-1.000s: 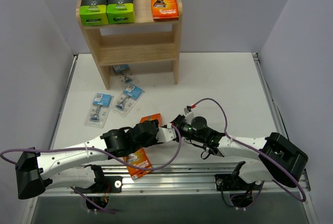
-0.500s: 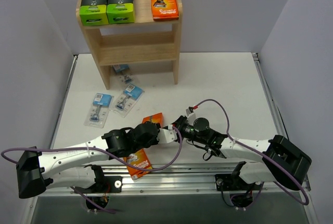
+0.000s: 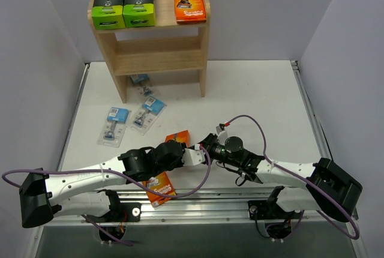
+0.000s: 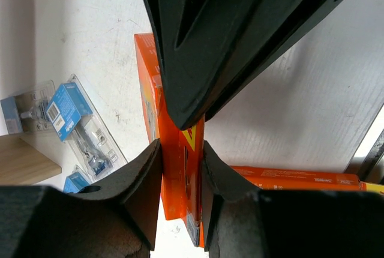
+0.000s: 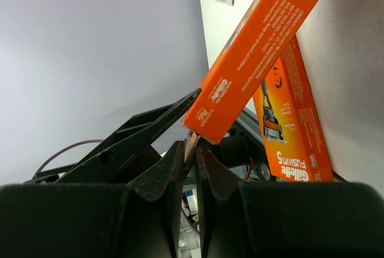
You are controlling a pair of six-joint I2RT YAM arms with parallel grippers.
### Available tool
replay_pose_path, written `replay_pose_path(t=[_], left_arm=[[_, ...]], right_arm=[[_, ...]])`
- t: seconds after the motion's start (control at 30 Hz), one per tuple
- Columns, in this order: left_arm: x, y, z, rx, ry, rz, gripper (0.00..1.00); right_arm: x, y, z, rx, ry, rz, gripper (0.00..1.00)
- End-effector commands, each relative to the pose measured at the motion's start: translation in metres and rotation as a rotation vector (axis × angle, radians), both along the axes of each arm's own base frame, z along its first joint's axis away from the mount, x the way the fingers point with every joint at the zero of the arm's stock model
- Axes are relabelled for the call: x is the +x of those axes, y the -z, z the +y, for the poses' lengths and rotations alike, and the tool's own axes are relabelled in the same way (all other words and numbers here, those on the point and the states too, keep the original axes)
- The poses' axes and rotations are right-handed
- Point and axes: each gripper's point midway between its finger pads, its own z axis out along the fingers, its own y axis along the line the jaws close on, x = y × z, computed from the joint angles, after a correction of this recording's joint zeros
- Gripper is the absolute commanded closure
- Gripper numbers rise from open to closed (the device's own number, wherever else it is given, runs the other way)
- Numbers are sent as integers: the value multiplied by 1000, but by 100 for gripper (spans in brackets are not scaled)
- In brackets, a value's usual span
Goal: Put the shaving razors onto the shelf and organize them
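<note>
- On the shelf (image 3: 204, 60), the top tier holds 2 black-and-green boxes (image 3: 108, 6) (image 3: 138, 4) and 1 shelved orange box (image 3: 189, 4).
- 3 blister packs (image 3: 114, 126) (image 3: 147, 114) (image 3: 140, 80) and a flat orange box (image 3: 159, 187) lie on the table, so we judge 5 packs are left.
- Both arms reach low and inward, meeting at the tilted orange box (image 3: 178, 137).
- Our left gripper (image 4: 180, 150) clamps its faces, and our right gripper (image 5: 191, 150) is nearly shut at its end.

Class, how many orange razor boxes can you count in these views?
3. The shelf box stands on top of the shelf, right end; the held box is clamped in the left gripper; the flat box lies on the table by its near edge. None seems hidden.
</note>
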Motion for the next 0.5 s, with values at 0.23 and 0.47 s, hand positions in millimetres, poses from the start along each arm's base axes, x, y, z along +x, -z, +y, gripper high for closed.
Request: replay_pose_path(t=[0.23,0.47], left_arm=[[5,-20,6,-2,-39,-20,98],[7,-52,13,-33,-64,-52,98]], right_arm=[[3,-30,-8,79,29,-59,59],[8,-33,-24,62,61,-68,50]])
